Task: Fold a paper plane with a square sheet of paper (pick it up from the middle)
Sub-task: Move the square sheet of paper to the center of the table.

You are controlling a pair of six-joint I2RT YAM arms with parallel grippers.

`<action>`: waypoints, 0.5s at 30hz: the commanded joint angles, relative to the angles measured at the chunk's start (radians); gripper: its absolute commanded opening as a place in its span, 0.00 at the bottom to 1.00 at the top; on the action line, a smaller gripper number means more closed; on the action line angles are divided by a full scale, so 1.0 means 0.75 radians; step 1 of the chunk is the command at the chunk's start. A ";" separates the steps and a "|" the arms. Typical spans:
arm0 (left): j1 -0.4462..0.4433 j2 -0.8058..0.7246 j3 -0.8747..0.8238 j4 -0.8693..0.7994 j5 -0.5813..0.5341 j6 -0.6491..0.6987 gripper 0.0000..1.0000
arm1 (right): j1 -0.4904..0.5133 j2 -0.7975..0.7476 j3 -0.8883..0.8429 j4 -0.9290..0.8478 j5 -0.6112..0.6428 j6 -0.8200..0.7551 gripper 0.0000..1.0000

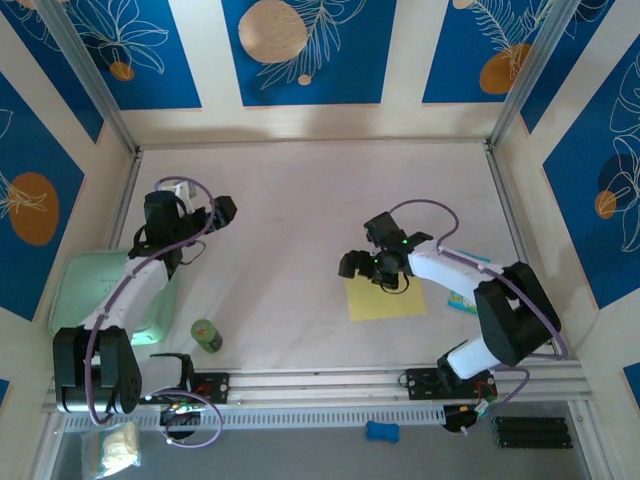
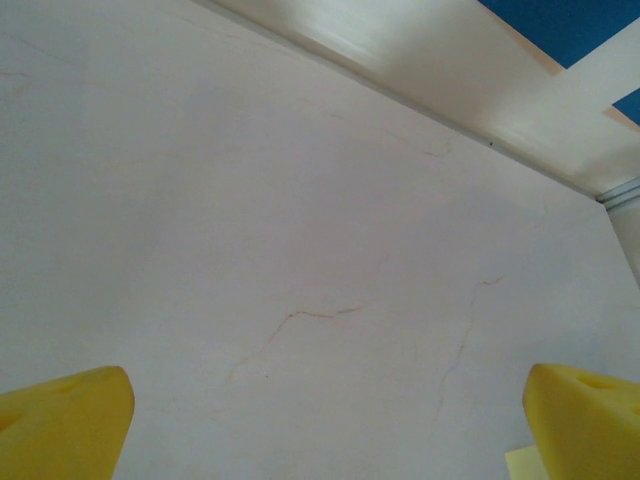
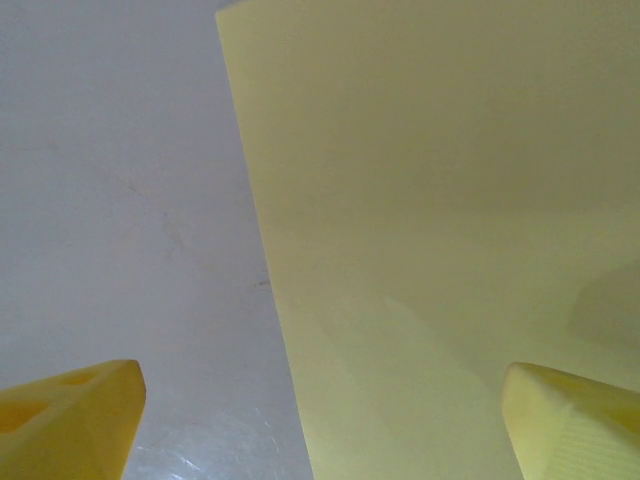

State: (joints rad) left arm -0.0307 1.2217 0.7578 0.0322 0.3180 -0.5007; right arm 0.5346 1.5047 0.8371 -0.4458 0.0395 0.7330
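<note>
**Overhead view, left side.** My left arm rises from its base at the near edge and passes over a pale-green tray (image 1: 95, 285). My left gripper (image 1: 222, 208) is turned toward the middle of the counter (image 1: 300, 190), well apart from the paper. A small green can (image 1: 206, 335) stands just beside the tray.

**Left wrist view.** The two yellow pads (image 2: 60, 425) of that gripper sit in opposite lower corners, spread wide. Between them is bare, veined counter, and nothing is held. The overhead view does not show this spread.

**Overhead view, right side.** The square sheet of paper (image 1: 385, 300) lies flat on the counter, right of centre, near the front rail. My right arm folds up from its base with the elbow out to the right and the forearm slanting left. My right gripper (image 1: 370, 268) hangs over the sheet's far edge. A blue-green packet (image 1: 462, 300) shows from under the forearm.

**Right wrist view.** The pads (image 3: 70, 415) stand wide apart, one over bare counter and the other over the sheet (image 3: 450, 200). The sheet's left edge runs down between them, and the gripper is empty. I cannot tell whether the pads touch the paper.
</note>
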 commanded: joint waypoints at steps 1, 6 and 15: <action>-0.010 0.012 -0.020 0.045 0.048 -0.023 0.99 | 0.015 0.059 -0.011 0.069 -0.046 0.060 0.92; -0.012 0.027 -0.018 0.047 0.063 -0.039 0.99 | 0.040 0.157 0.025 0.113 -0.034 0.084 0.91; -0.020 0.016 -0.033 0.026 0.046 -0.087 0.99 | 0.124 0.472 0.310 0.181 -0.005 0.204 0.91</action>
State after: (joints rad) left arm -0.0326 1.2469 0.7525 0.0444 0.3470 -0.5442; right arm 0.5991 1.7470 1.0080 -0.3286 0.0345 0.8234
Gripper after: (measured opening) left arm 0.994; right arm 0.914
